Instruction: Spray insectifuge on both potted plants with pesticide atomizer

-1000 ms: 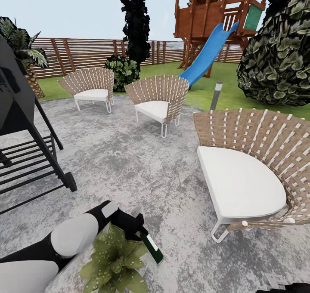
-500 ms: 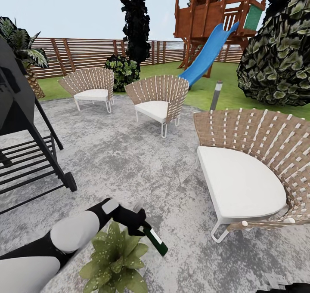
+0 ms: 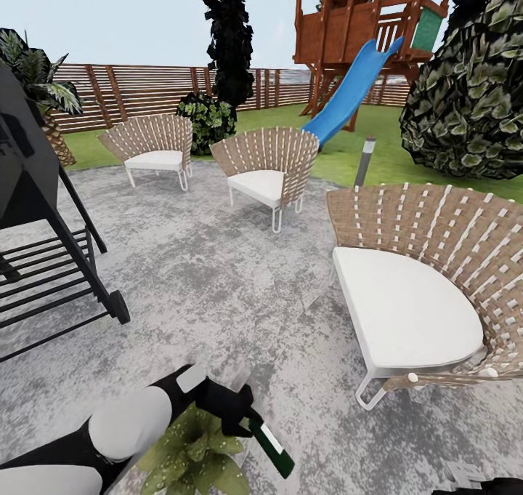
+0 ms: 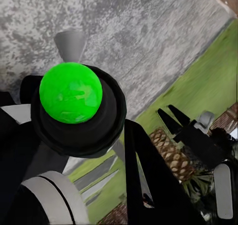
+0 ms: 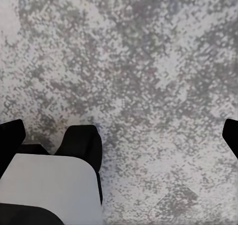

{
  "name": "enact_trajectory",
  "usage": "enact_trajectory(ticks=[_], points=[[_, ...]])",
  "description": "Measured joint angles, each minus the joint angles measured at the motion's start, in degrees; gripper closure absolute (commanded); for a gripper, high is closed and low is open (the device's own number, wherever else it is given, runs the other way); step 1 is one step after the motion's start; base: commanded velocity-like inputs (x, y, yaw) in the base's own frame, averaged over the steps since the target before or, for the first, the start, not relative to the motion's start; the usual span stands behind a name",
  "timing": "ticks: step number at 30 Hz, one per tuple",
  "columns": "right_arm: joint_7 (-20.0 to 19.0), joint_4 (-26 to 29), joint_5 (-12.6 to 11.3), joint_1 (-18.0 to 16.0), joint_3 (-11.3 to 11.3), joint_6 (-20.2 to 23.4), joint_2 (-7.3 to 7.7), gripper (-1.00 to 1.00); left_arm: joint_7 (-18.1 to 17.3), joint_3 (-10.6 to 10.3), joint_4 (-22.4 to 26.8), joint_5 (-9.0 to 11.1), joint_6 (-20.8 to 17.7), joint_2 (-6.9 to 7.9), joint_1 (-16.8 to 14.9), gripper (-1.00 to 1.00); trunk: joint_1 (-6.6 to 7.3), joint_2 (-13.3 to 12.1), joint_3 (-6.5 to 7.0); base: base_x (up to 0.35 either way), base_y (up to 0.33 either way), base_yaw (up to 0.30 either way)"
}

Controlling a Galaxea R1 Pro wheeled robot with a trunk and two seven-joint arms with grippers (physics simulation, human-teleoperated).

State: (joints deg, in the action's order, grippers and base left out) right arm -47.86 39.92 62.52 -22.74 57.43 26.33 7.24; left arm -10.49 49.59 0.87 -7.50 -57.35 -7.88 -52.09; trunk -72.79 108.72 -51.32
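Down at the near edge of the round grey paved patio [image 3: 218, 291], the robot's black-and-white left arm reaches in over a small potted plant with broad, pointed light-green leaves [image 3: 190, 455]. Its left gripper [image 3: 231, 406] has its jaws clenched around the pesticide atomizer [image 3: 270, 448], a slim dark-green bottle with a pale label. The bottle slants away from the gripper just beside the plant's leaves, above the paving. In the left wrist view the bottle's glossy green rounded end [image 4: 71, 92] sits close to the lens, ringed by black gripper parts.

The right wrist view looks straight down at mottled grey paving, with dark finger tips at opposite edges, so those jaws stand released.

Three woven tan chairs with white cushions [image 3: 407, 299] ring the patio. Beyond them lie green lawn, a brown slatted wooden fence [image 3: 145, 88] and a wooden play tower with a blue slide [image 3: 352, 88].
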Motion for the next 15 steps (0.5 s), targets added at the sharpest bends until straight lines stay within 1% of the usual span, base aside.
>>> enact_trajectory(ticks=[2, 4, 7, 8, 10, 13, 15], points=[[0.0, 0.0, 0.02, -0.01, 0.0, 0.0, -0.01, -1.0, -0.01, 0.16, 0.0, 0.2, 0.0, 0.25, 0.35, 1.0, 0.0, 0.0, 0.0, 0.0, 0.0, 0.0], [0.0, 0.0, 0.01, -0.03, 0.02, 0.0, -0.01, -1.0, -0.07, 0.29, 0.06, 0.75, 0.0, 0.97, 0.47, 1.0, 0.0, 0.0, 0.0, 0.0, 0.0, 0.0], [0.0, 0.0, 0.04, -0.04, 0.01, 0.0, 0.04, -1.0, -0.15, 1.55, 0.08, 3.99, 0.15, 2.03, 0.56, 1.0, 0.0, 0.0, 0.0, 0.0, 0.0, 0.0], [0.0, 0.0, 0.03, -0.04, 0.02, 0.0, 0.06, -1.0, -0.18, 1.93, 0.11, 5.73, 0.21, 2.66, 0.79, 1.0, 0.0, 0.0, 0.0, 0.0, 0.0, 0.0], [0.0, 0.0, 0.04, -0.03, 0.01, 0.0, 0.06, -1.0, -0.2, 2.09, 0.14, 7.2, 0.26, 3.51, 1.09, 1.0, 0.0, 0.0, 0.0, 0.0, 0.0, 0.0], [0.0, 0.0, 0.02, -0.02, 0.0, 0.0, 0.05, -1.0, -0.21, 2.22, 0.16, 8.09, 0.29, 4.8, 1.26, 1.0, 0.0, 0.0, 0.0, 0.0, 0.0, 0.0], [0.0, 0.0, 0.02, -0.02, 0.01, 0.0, 0.05, -1.0, -0.21, 2.31, 0.16, 8.25, 0.29, 5.03, 1.28, 1.0, 0.0, 0.0, 0.0, 0.0, 0.0, 0.0]])
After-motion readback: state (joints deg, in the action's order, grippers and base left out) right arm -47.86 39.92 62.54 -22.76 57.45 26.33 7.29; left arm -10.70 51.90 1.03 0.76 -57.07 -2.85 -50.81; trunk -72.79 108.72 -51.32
